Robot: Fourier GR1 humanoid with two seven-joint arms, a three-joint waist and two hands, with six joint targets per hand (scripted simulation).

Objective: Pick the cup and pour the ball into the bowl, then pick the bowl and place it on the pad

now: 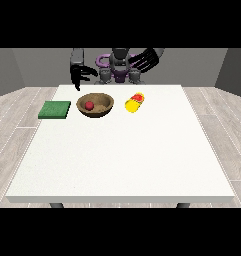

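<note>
- Nearest the camera lies a broad bare stretch of the white surface (122, 160); everything on it sits along the far edge, close to me.
- At about eleven o'clock from the surface's middle, the brown bowl (95, 105) stands upright, and the red ball (89, 105) rests inside it, a little toward the nine o'clock side of its hollow.
- At three o'clock from the bowl, near it but not touching, the yellow cup (134, 103) lies on its side, with red showing at its mouth, which faces away from the camera.
- At nine o'clock from the bowl, apart from it, the green pad (55, 109) lies flat near the surface's edge, with nothing on it.
- My hand at the view's left (80, 75) hangs over the far edge, at about eleven o'clock from the bowl; its fingers point downward, relaxed and spread, holding nothing and clear of the bowl's rim.
- My hand at the view's right (144, 60) is raised above the surface, at about one o'clock from the cup and well apart from it; its fingers are straight and fanned out, holding nothing.
</note>
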